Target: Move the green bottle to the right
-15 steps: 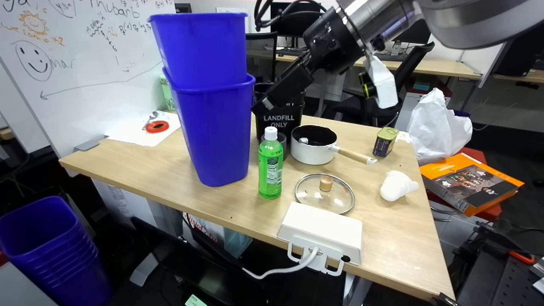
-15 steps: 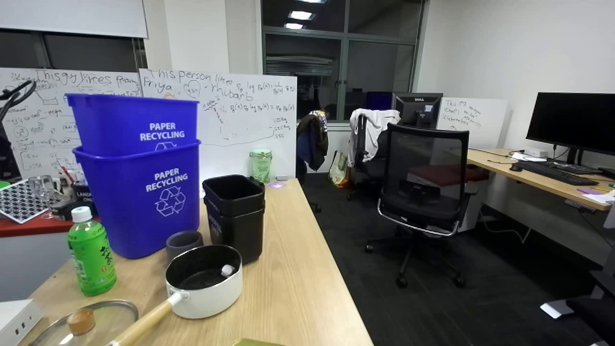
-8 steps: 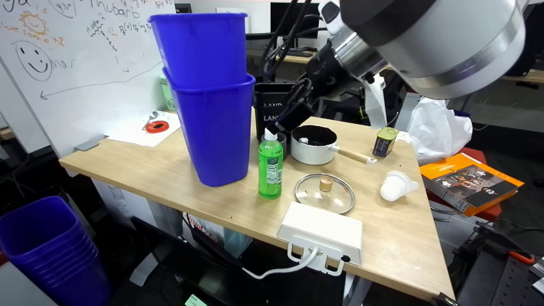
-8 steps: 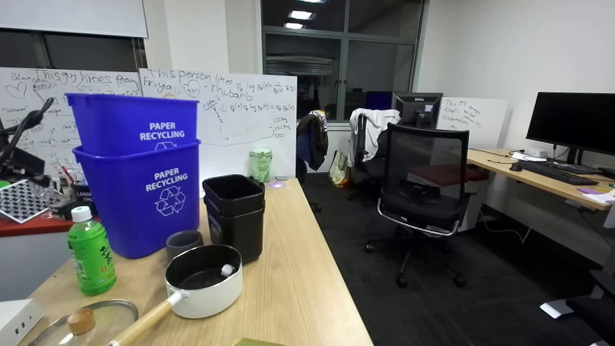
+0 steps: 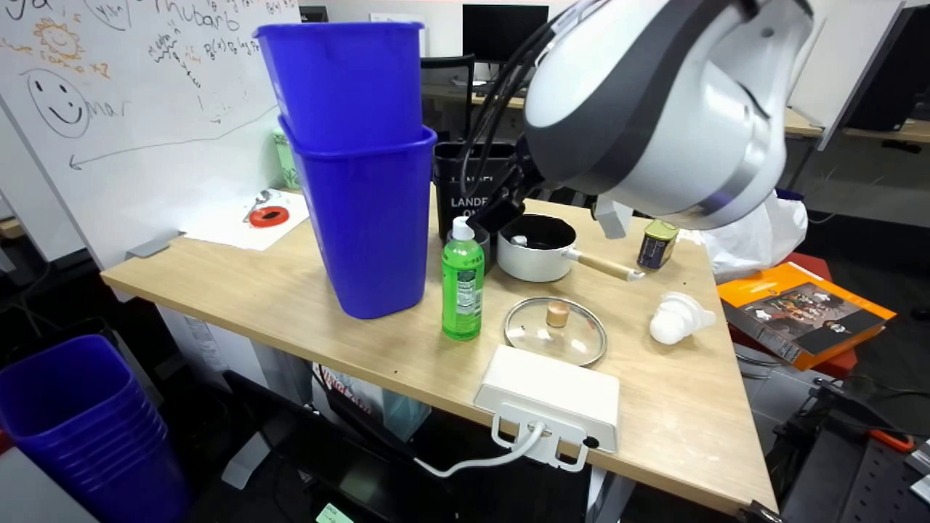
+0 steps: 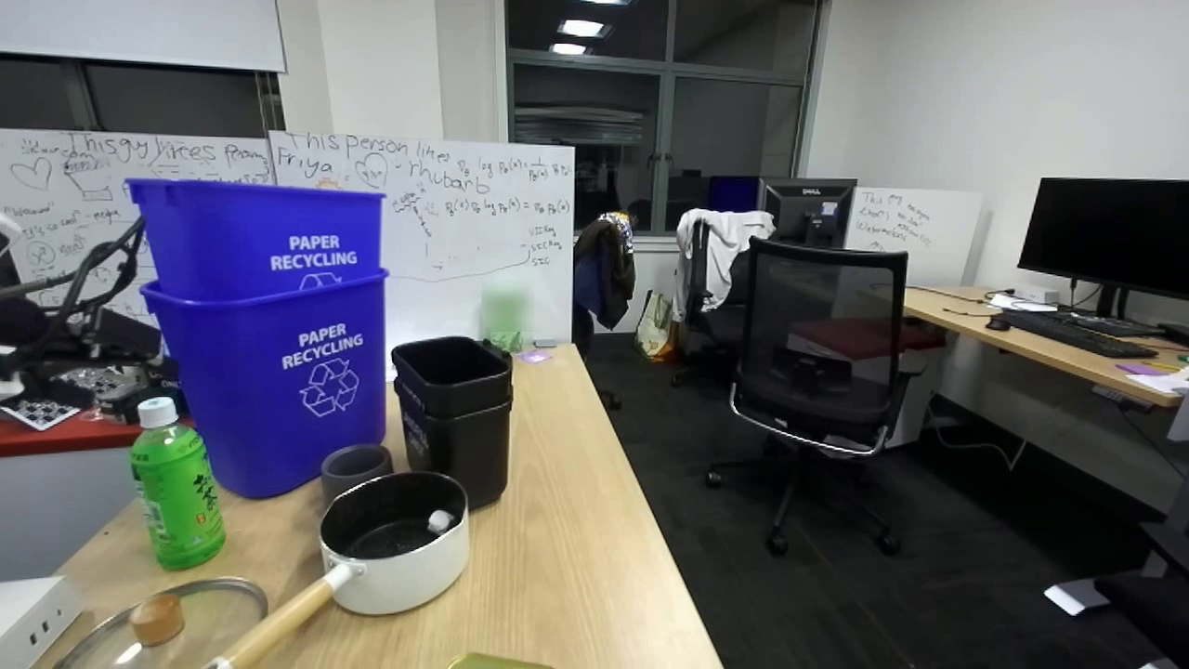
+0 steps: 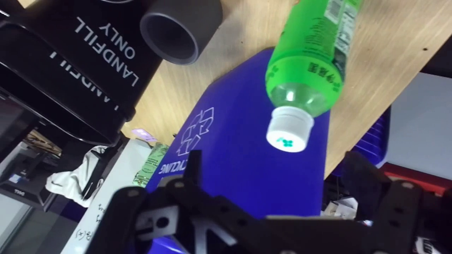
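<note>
Wrist view: the gripper (image 7: 273,160) has its jaws apart; in both exterior views, the green bottle (image 5: 462,287) stands upright near the blue bins (image 5: 363,211).

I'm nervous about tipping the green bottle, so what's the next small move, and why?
Probably ease the open end effector down toward the green bottle: it's upright, ungripped, and in the wrist view its cap lines up between the spread fingers.

Dark windows (image 6: 622,107) behind scribbled whiteboards (image 6: 469,228)
</note>
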You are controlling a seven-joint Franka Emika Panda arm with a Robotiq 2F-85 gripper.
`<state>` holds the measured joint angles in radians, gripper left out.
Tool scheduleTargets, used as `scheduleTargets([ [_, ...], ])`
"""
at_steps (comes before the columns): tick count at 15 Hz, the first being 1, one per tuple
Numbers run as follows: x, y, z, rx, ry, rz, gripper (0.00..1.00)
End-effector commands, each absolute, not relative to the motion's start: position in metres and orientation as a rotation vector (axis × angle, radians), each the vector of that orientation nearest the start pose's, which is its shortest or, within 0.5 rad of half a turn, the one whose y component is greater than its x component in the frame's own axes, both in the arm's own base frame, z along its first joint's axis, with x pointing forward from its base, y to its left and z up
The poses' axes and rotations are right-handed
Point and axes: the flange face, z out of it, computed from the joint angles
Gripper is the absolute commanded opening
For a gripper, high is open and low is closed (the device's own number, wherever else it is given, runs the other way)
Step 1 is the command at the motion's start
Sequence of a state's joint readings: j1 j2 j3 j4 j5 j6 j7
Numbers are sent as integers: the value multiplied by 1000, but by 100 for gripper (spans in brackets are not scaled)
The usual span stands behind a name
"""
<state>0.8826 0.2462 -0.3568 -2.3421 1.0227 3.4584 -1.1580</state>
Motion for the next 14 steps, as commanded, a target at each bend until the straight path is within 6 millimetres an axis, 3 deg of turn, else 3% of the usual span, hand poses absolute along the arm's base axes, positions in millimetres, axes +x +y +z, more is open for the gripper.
scheduleTargets([
  [1,518,179,316,-2977,-850,-1320,100],
  [9,501,207,275,-3029,-679,-1254,100],
  [11,497,213,272,-3023,-634,-1247,88],
  [14,495,222,273,-2999,-562,-1248,61],
])
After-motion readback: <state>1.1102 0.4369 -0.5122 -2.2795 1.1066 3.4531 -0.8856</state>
